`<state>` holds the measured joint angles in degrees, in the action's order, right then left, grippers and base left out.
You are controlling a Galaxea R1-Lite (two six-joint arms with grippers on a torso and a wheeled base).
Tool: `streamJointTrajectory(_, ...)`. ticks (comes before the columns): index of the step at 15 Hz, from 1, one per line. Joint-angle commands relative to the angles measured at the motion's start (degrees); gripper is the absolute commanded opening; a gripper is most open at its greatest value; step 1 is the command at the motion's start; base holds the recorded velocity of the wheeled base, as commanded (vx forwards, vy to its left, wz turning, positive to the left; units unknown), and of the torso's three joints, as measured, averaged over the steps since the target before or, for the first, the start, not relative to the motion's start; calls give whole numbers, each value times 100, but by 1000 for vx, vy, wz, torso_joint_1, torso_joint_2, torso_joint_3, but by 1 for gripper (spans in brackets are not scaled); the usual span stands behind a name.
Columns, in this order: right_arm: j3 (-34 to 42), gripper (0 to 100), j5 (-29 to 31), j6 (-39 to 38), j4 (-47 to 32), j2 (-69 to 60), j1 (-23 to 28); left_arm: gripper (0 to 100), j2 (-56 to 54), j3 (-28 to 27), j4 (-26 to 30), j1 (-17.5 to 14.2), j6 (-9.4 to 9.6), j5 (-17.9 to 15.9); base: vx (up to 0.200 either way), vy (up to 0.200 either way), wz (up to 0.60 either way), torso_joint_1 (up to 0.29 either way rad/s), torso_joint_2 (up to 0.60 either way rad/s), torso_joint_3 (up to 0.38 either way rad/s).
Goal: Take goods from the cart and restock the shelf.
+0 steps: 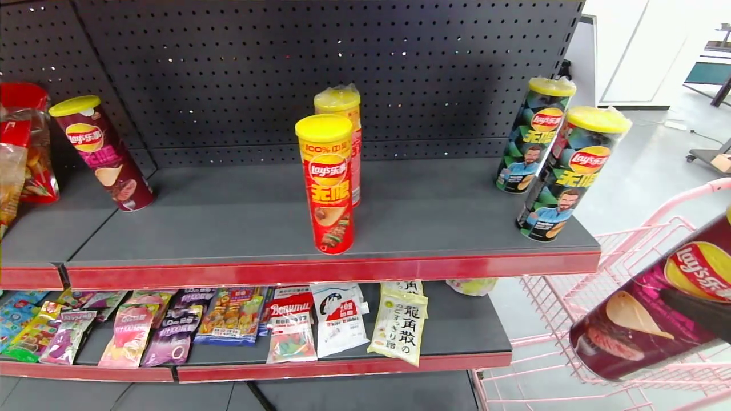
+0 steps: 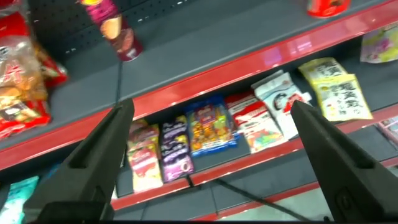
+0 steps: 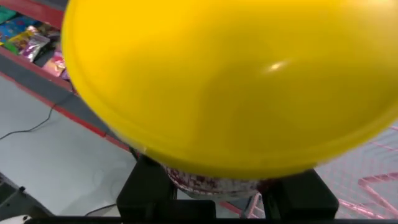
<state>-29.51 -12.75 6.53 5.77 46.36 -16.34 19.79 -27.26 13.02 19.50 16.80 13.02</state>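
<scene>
A maroon chip can [image 1: 645, 308] with a yellow lid [image 3: 230, 81] hangs tilted above the pink cart [image 1: 634, 240], right of the shelf. My right gripper [image 3: 217, 190] is shut on it; one dark finger [image 1: 694, 311] crosses the can's side. On the upper shelf [image 1: 228, 222] stand a matching maroon can [image 1: 103, 151] at the left, a red can [image 1: 326, 182] in the middle with another [image 1: 342, 108] behind it, and two green-and-black cans [image 1: 534, 134] at the right end. My left gripper [image 2: 211, 106] is open and holds nothing, facing the shelf front.
Snack bags [image 1: 171, 331] lie in a row on the lower shelf [image 1: 457, 337], also under my left gripper as snack bags [image 2: 211, 124]. Red bagged goods [image 1: 23, 142] crowd the upper shelf's far left. Bare shelf board lies between the cans.
</scene>
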Motion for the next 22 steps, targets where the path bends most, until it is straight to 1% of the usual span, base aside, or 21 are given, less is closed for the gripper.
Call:
streamJointTrajectory(1, 7, 0, -17, -3, -49, -110, -291, 100, -1, 1, -1, 1, -1, -1, 0, 200, 0, -2, 2, 2)
streamJointTrajectory(6, 209, 0, -34, -21, -32, -154, -863, 100, 8, 1, -1, -8, -1, 8, 0, 200, 0, 5, -2, 3)
streamJointTrajectory(11, 209, 0, -52, -12, -32, -206, -915, 100, 17, 1, -1, 1, -1, 8, 0, 200, 0, 3, 3, 2)
streamJointTrajectory(16, 315, 0, -219, 6, -40, -356, -1188, 100, 17, 1, -1, 1, -1, -1, 0, 200, 0, 3, 4, 4)
streamJointTrajectory(22, 271, 0, -210, 6, -49, -356, -1205, 100, 34, 1, -1, 1, -1, -10, 0, 200, 0, 1, 2, 2)
